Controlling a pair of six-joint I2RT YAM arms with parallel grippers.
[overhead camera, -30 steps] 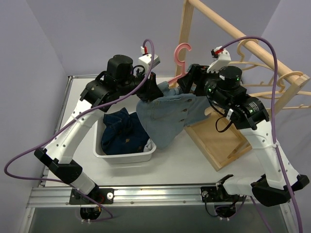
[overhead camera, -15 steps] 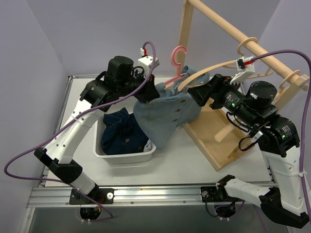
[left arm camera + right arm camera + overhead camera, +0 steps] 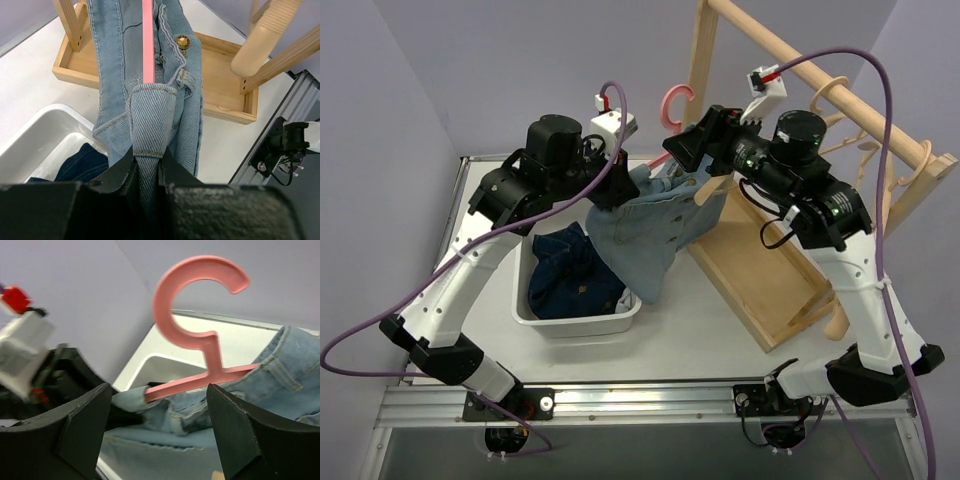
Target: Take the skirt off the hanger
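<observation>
Table: white, walled in at the left and the back. A wooden rack stood on its right half, and a white bin holding dark denim on its left half.

Skirt: light denim, held in the air between the two arms. It was on the pink hanger, with its hem hanging toward the bin's right rim.

Hanger axis: in the left wrist view the bar ran straight away from the fingers. In the right wrist view it lay across the gap, slightly tilted, with the hook upright above it.

Left gripper: clamped on a fold of the skirt's waistband, just below the bar.

Right gripper: jaws spread and nothing held. The hook and bar lay ahead of it, off toward the right-hand finger. It was the nearer arm to the hook.

Judgement: the coming move would call for the right jaws to close on the hanger's neck. The left arm would then draw the denim off along the bar. Room looked tight on the rack side and freer toward the bin.
</observation>
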